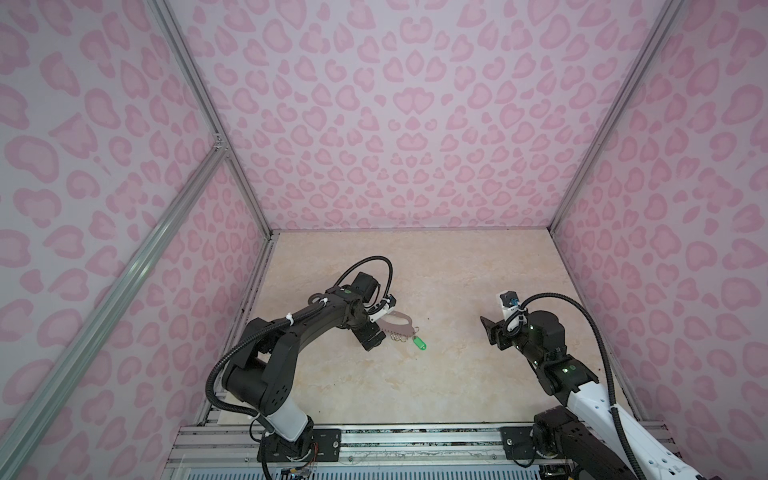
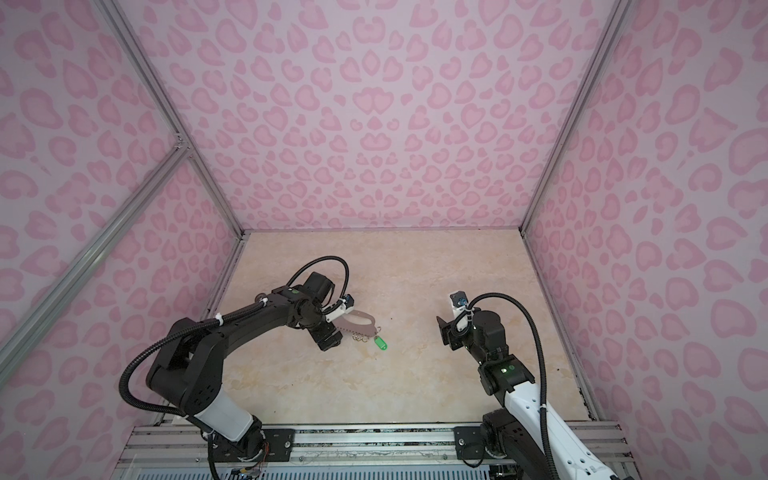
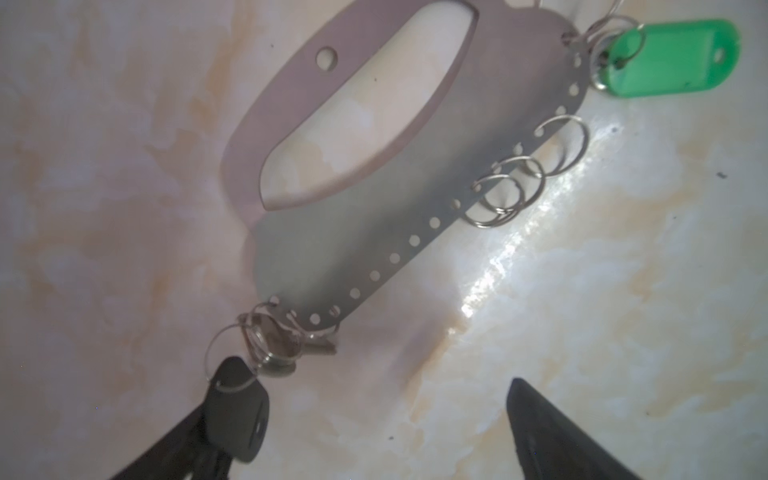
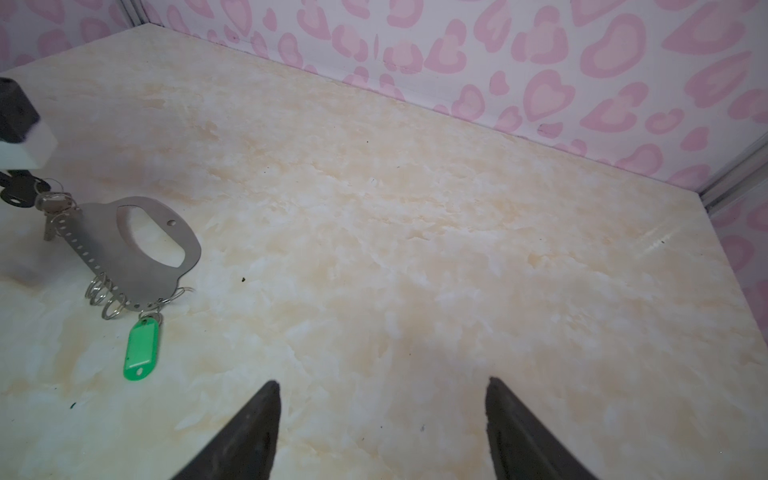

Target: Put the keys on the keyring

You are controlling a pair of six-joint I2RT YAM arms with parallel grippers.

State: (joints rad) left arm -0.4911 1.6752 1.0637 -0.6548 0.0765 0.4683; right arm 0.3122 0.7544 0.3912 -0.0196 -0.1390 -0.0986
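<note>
The grey keyring lies flat on the marble tabletop. At one end of its holed edge hangs a green tag. At the other end sits a silver key, whose black tag rests against one finger of my left gripper. That gripper is open and grips nothing. My right gripper is open and empty, well to the right of the keyring.
Three empty wire rings hang along the plate's holed edge. Pink patterned walls close in the tabletop at the back and on both sides. A metal rail runs along the front edge.
</note>
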